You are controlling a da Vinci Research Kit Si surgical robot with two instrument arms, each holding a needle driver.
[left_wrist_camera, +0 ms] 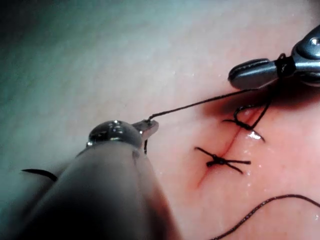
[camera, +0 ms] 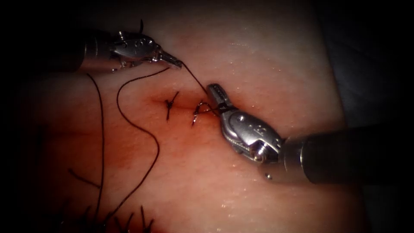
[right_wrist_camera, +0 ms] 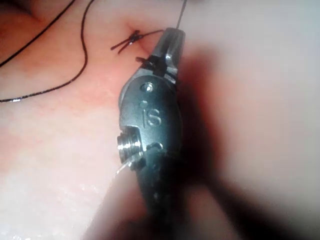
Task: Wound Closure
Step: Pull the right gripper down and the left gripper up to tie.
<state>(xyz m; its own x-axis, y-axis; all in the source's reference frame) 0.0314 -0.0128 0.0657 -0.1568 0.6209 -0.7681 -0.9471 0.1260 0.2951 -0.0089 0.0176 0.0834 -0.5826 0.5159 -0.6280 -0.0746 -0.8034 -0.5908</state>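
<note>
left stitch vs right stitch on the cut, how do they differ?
The left stitch is a finished knot with short cut ends sticking out, lying free of both tools. The right stitch is a looser loop whose thread runs taut up to the left gripper, shut on it; the thread is also wrapped around the right gripper beside this stitch. Both stitches cross the same cut in the tissue.
</note>
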